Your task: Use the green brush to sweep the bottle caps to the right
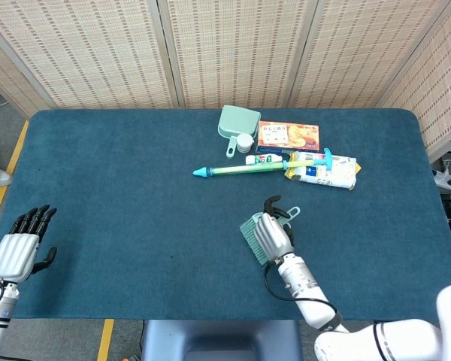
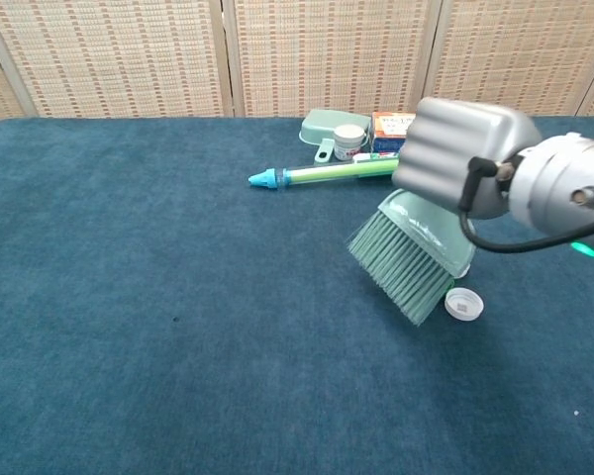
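Observation:
My right hand [image 1: 271, 234] [image 2: 455, 158] grips the green brush [image 2: 408, 253] [image 1: 250, 235], lifted off the table with its bristles pointing down and left. In the chest view one white bottle cap [image 2: 463, 304] shows just right of the bristles; the brush and hand cover the other caps. The head view shows no caps, as the hand hides them. My left hand [image 1: 20, 247] hovers at the table's near left edge, fingers apart, holding nothing.
At the back of the blue table [image 1: 120, 188] lie a green dustpan [image 1: 236, 122], a small white jar [image 1: 244, 142], an orange box [image 1: 288, 134], a long green-and-blue tube [image 1: 240, 170] and a white and blue packet [image 1: 327, 170].

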{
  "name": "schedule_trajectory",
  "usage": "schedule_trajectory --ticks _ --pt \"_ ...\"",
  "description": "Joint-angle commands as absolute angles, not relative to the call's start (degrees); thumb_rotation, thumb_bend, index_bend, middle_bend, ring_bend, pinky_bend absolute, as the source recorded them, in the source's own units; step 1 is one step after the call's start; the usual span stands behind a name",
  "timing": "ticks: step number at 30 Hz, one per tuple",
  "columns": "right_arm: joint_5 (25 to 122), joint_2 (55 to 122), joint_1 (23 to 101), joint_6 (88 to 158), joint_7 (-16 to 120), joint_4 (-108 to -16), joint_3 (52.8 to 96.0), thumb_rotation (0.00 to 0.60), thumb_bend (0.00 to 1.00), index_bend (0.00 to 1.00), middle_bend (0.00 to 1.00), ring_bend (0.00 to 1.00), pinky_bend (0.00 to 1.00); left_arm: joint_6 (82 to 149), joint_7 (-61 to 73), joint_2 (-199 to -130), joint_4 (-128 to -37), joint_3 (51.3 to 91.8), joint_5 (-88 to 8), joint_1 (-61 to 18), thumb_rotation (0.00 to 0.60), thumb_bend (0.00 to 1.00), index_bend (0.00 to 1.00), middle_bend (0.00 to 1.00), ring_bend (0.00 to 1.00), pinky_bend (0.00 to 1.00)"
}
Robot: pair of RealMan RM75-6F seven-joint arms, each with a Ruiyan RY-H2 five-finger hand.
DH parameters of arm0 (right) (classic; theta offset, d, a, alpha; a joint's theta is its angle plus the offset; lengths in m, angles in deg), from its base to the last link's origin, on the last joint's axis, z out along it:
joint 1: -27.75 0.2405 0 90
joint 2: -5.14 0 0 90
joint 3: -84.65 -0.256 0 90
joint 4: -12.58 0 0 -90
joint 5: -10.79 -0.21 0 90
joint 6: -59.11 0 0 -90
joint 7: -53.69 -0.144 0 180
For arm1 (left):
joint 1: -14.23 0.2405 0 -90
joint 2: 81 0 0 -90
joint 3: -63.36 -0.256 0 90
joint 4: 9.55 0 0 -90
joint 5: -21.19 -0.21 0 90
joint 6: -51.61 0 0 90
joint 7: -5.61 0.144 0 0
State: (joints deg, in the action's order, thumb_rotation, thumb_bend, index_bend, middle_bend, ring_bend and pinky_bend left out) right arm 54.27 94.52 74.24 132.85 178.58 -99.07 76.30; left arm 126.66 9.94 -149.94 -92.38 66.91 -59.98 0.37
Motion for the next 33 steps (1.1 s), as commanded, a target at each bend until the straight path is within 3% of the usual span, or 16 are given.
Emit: schedule_trajectory --ticks 1,14,33 --pt "50.18 97.79 78.04 136.72 181.20 -96.72 77.45 0.600 0.37 1.00 0.88 0.59 0.31 126.73 9.89 -149.91 -92.41 66.93 -59.98 0.38 0.600 0.40 0.00 0.00 0.00 0.11" --pt "46.51 98.35 81.03 139.64 176.56 -90.62 83.05 0.600 0.37 1.00 0.88 0.59 0.31 126.57 11.03 -150.00 -92.94 67.01 -59.64 0.23 0.600 0.39 0.00 0.00 0.00 0.11" --pt "43.46 92.39 78.49 141.36 168.37 -81.74 91.16 0.600 0.37 1.00 0.88 0.59 0.31 124.63 14.14 -151.68 -91.97 66.81 -58.27 -0.61 0.600 0.39 0.00 0.00 0.00 0.11"
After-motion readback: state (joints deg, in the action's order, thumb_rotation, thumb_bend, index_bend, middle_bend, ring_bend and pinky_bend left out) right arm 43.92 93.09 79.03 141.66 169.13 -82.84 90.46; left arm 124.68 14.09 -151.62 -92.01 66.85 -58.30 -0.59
